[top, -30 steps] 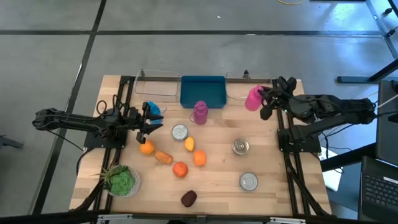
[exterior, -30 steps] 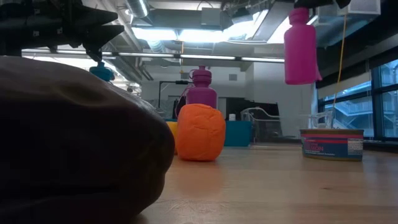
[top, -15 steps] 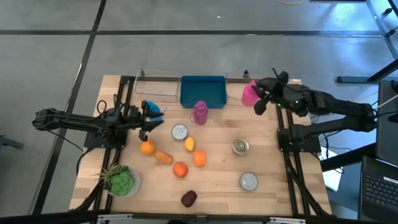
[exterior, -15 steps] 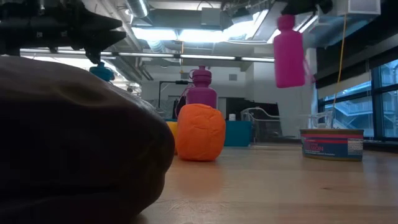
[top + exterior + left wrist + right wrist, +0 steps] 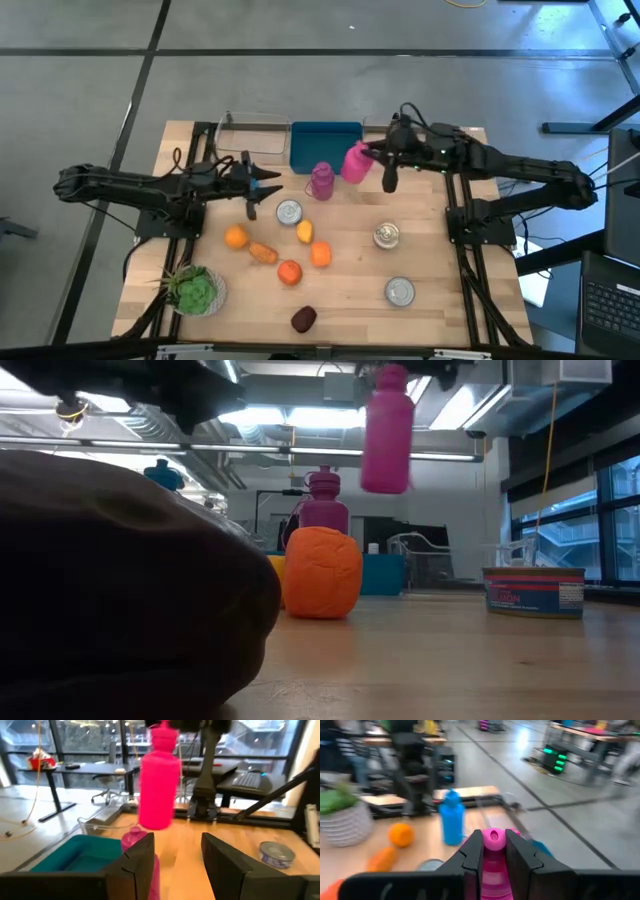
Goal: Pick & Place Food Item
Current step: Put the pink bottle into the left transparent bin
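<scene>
From above, the right gripper [image 5: 372, 160] holds a pink bottle [image 5: 356, 162] by its neck, up in the air just beside the blue tray [image 5: 326, 146] and close to a purple bottle [image 5: 321, 181] that stands on the table [image 5: 440, 310]. The left gripper [image 5: 262, 186] hangs over the table's left part with nothing in it. Small orange foods [image 5: 289, 272], some cans [image 5: 400, 291], a dark lump [image 5: 303, 318] and a plant [image 5: 193, 290] sit nearer the front.

From table height, the pink bottle [image 5: 388, 430] hangs high, straight up and down, above the purple bottle [image 5: 323, 503]. An orange food [image 5: 322, 572] sits in front, and a can [image 5: 533, 592] sits off to one side.

From the left wrist, its two fingers [image 5: 227, 865] stand apart and hold nothing. The pink bottle [image 5: 159, 782] hangs ahead, over the purple one [image 5: 143, 845] and next to the tray [image 5: 80, 857].

From the right wrist, the fingers [image 5: 518, 851] squeeze the pink bottle's [image 5: 494, 865] neck tight. A blue bottle [image 5: 452, 824] and the plant [image 5: 344, 817] show farther off.

To do this well, I think the arm should keep the bottle upright, stay high enough to clear the purple bottle, come down slowly, and only let go once it rests in the tray.
</scene>
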